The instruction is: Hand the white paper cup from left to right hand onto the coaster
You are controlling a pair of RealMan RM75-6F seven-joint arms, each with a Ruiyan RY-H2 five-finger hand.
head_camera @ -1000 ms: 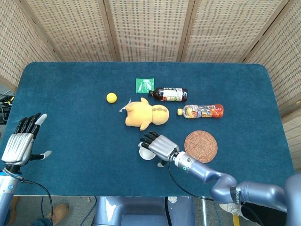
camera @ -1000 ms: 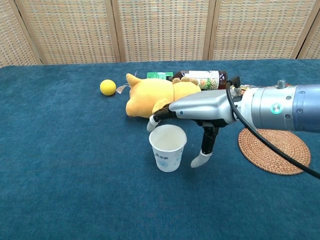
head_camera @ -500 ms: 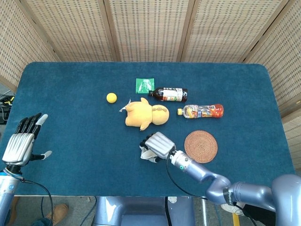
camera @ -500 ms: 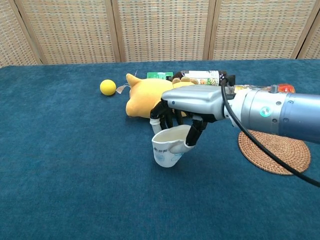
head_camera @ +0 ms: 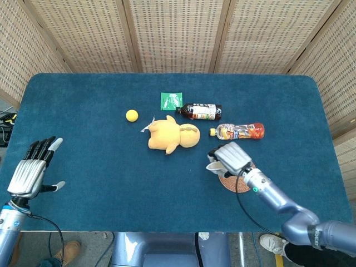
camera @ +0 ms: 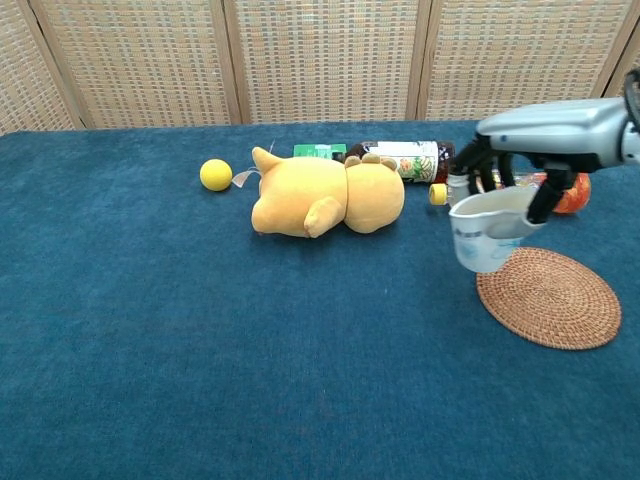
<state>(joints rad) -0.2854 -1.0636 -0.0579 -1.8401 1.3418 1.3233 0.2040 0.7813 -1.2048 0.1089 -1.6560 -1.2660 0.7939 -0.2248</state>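
- The paper cup [camera: 484, 234] is gripped, its rim squeezed, by the right robot hand [camera: 520, 165] above the coaster's [camera: 550, 297] edge.
- The left robot hand [head_camera: 30, 172] is held open, fingers apart, holding nothing.

right robot hand [camera: 512, 170] gripped white paper cup [camera: 485, 232], lifted it, carried above coaster [camera: 549, 297] edge

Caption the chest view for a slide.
Right hand carries the white paper cup above the round woven coaster, beside a yellow plush toy.
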